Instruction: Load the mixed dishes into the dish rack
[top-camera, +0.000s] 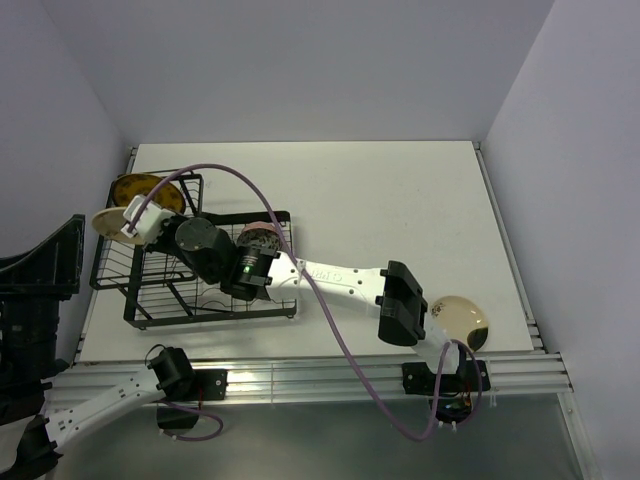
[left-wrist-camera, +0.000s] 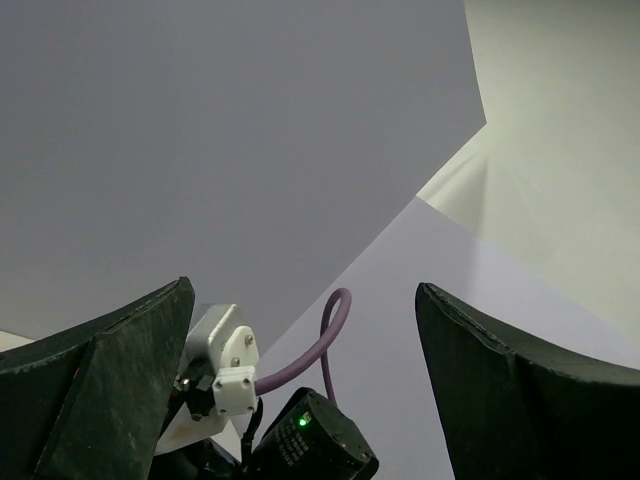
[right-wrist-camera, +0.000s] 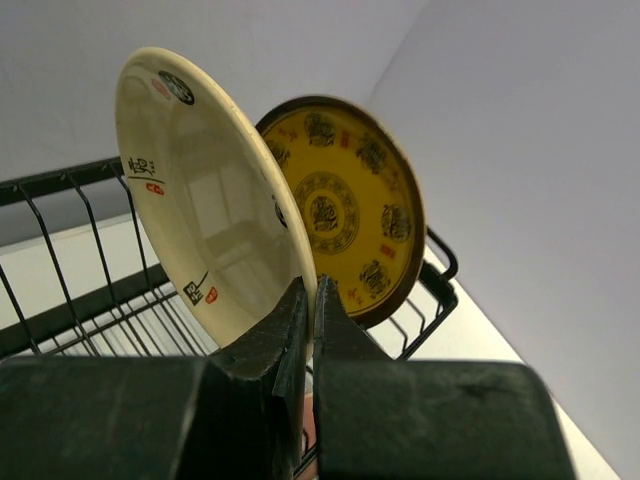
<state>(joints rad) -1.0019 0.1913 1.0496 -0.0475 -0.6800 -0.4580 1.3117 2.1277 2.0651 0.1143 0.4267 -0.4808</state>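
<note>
White table (top-camera: 400, 200). Cream plate (right-wrist-camera: 200, 200), red-black marks, tilted above rack (top-camera: 150, 290); yellow plate (right-wrist-camera: 350, 210) stands in rack. Right gripper (right-wrist-camera: 312, 300) pinches cream rim, arm across rack. Left gripper (left-wrist-camera: 302, 288) gapes.

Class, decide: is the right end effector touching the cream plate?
Touching: the right wrist view shows the right end effector clamped on the lower rim of the cream plate.
</note>
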